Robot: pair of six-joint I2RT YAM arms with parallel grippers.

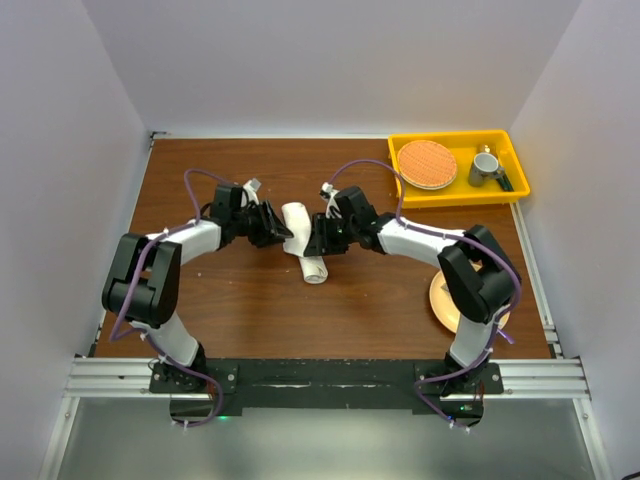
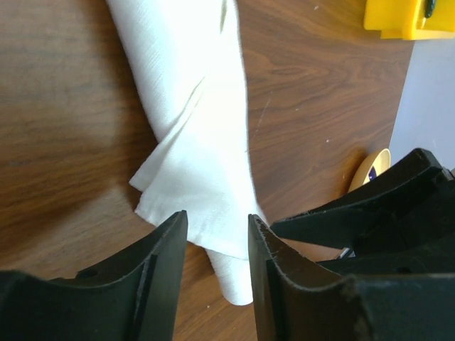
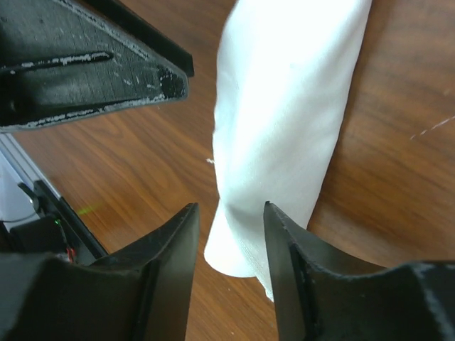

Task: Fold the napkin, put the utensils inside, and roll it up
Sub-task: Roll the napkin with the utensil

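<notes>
Near end first: the napkin (image 1: 303,245) lay as a rolled tube mid-counter (image 1: 250,310). Its long axis ran near-to-far, with the near end skewed a bit toward the right arm's side. No fork was visible, probably wrapped inside. Flanking the tube, the left hand (image 1: 278,232) sat just beside its left side and the right hand (image 1: 316,238) just beside its right, about equally close. Both had jaws slightly apart, cloth showing in each gap, seemingly gripping nothing. Any squeeze would go across the tube.

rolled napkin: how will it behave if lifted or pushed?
Likely floppy: the napkin is soft cloth, so its ends would sag. The loose flap may unroll if lifted. Pushed sideways, it would probably roll across the table.
</notes>
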